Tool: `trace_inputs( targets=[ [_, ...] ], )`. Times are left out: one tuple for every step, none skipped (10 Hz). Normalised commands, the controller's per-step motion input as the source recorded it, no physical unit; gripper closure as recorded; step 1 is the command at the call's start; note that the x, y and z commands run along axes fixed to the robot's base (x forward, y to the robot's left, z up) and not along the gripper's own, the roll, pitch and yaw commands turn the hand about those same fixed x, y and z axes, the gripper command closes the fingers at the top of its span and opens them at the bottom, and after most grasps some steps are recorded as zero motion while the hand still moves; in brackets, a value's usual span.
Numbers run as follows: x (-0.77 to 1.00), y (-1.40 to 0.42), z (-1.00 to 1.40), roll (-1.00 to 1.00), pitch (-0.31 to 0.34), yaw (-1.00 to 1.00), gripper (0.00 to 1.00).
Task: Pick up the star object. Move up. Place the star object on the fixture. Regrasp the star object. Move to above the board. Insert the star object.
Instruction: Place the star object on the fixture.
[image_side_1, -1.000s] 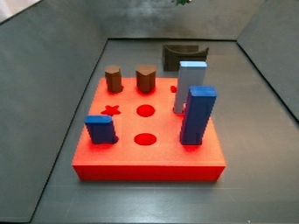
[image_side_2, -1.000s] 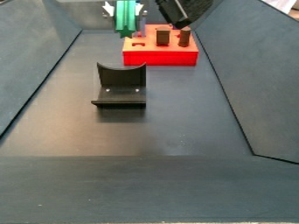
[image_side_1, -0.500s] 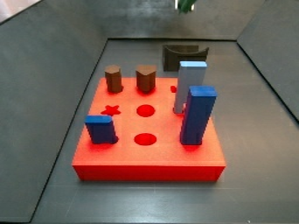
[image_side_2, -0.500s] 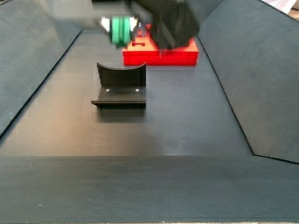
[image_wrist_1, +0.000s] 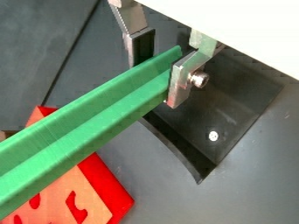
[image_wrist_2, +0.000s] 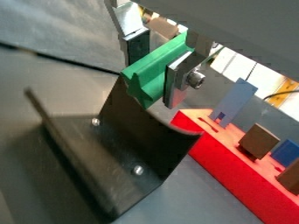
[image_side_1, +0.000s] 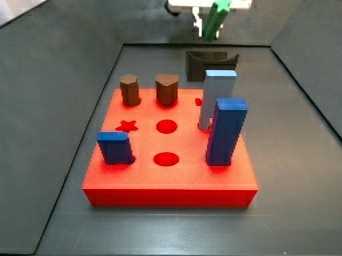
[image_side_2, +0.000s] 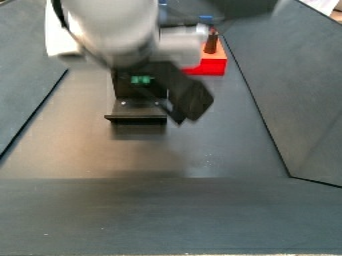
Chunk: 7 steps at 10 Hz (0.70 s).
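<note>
My gripper (image_wrist_1: 162, 66) is shut on the star object (image_wrist_1: 82, 131), a long green ridged bar held near one end between the silver fingers. In a wrist view the bar's star-shaped end (image_wrist_2: 149, 77) hangs just above the fixture (image_wrist_2: 117, 149), a dark bracket with a curved notch. In a side view the gripper (image_side_1: 211, 14) and green bar (image_side_1: 211, 22) are above the fixture (image_side_1: 210, 62), behind the red board (image_side_1: 167, 185). In a side view the arm covers most of the fixture (image_side_2: 136, 112); a bit of green (image_side_2: 138, 80) shows.
The board carries two brown pegs (image_side_1: 130, 92) (image_side_1: 167, 90), a tall blue block (image_side_1: 227, 130), a short blue block (image_side_1: 115, 148) and a light grey-blue upright block (image_side_1: 218, 95). Dark sloped walls enclose the floor. The board also shows in a wrist view (image_wrist_2: 251, 179).
The gripper with the green bar has come lower over the fixture; the arm now fills the side view above the fixture.
</note>
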Motion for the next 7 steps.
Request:
trace_inputs(
  targets=[
    [0.18,0.11,-1.0,-0.49,0.062,-0.15,1.0],
    [0.19,0.11,-1.0,-0.29,0.054,-0.14,1.0],
    [0.19,0.11,-1.0,-0.22,0.042,-0.13,1.0],
    [0.19,0.11,-0.94,-0.19,0.028,-0.13,1.0],
    [0.15,0.1,-0.76,-0.18,0.017,-0.12,1.0],
    [0.12,0.07,-0.55,-0.17,0.007,-0.11,1.0],
    [0.1,0.08,-0.43,-0.14,0.005,-0.11,1.0]
  ],
)
